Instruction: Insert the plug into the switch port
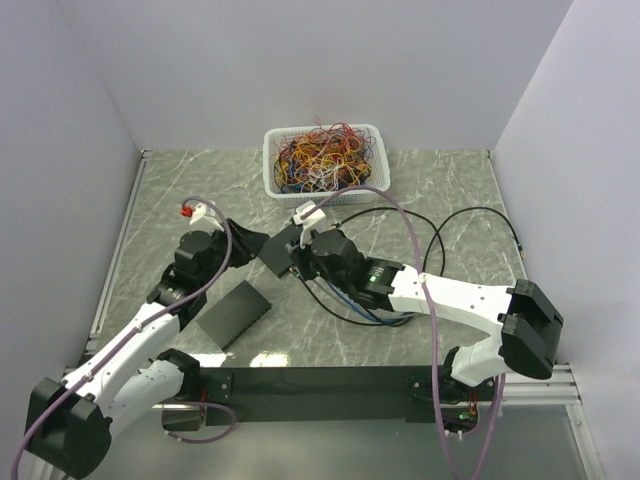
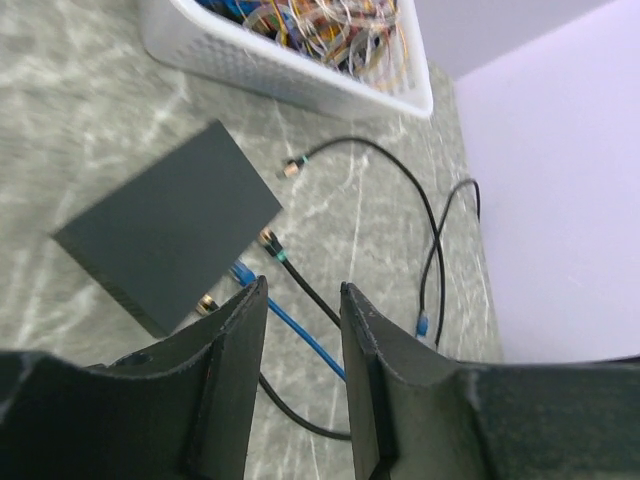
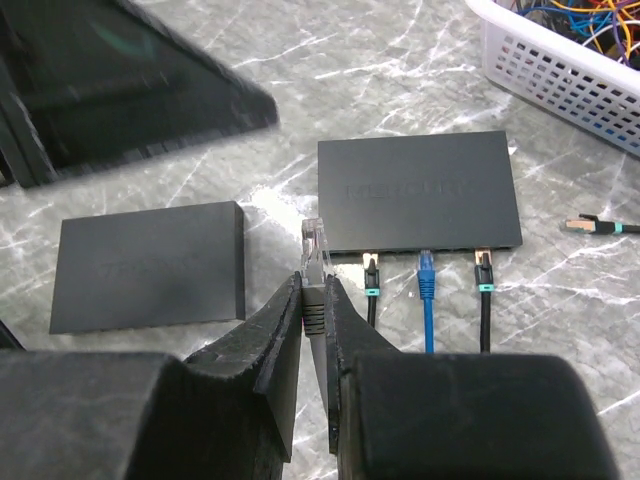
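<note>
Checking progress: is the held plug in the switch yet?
Out: the plug, pinched in the right pincer, sits beside the switch, in no port.

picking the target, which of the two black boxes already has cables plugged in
The larger black box, nearer the basket: two black cables and a blue one enter its front edge. The smaller box shows none.

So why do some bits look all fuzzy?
Left wrist view: the basket and table look smeared. Right wrist view: the big dark shape at top left is blurry, while the plug and switch look sharp. Top view: evenly lit and clear.
</note>
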You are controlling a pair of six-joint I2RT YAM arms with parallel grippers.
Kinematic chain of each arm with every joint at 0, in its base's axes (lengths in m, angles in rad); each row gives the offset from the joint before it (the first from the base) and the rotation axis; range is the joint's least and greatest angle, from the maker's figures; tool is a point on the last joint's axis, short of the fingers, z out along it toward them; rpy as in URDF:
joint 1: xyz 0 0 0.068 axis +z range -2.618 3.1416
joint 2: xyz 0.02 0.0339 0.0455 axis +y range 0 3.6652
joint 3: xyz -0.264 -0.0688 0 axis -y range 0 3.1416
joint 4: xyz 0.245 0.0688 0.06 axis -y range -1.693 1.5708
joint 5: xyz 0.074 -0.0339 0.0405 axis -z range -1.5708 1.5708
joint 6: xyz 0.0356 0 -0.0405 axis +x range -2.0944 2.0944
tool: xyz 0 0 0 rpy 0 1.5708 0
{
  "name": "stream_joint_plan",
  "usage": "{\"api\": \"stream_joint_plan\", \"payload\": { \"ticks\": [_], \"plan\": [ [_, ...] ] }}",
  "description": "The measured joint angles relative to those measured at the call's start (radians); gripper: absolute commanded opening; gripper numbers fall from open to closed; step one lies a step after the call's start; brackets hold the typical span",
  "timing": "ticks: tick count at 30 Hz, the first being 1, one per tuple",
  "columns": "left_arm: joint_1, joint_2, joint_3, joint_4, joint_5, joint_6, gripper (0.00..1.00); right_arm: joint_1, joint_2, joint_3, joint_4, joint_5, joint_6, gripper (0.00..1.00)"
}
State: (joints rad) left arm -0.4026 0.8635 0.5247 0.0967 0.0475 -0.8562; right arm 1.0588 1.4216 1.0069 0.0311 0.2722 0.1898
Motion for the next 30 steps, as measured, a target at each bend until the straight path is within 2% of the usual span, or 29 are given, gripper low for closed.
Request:
{"api": "stream_joint_plan", "payload": {
  "ticks": [10, 30],
  "plan": [
    [-0.155, 0.092, 0.005, 0.061, -0.018, -0.027, 0.41, -0.015, 0.014, 0.001, 0.013, -0.004, 0.000, 0.00],
    [-0.212, 0.099, 0.011, 0.095, -0.065, -0.031, 0.41, -0.044, 0.072, 0.009, 0.018, -0.021, 0.011, 0.00]
  ]
}}
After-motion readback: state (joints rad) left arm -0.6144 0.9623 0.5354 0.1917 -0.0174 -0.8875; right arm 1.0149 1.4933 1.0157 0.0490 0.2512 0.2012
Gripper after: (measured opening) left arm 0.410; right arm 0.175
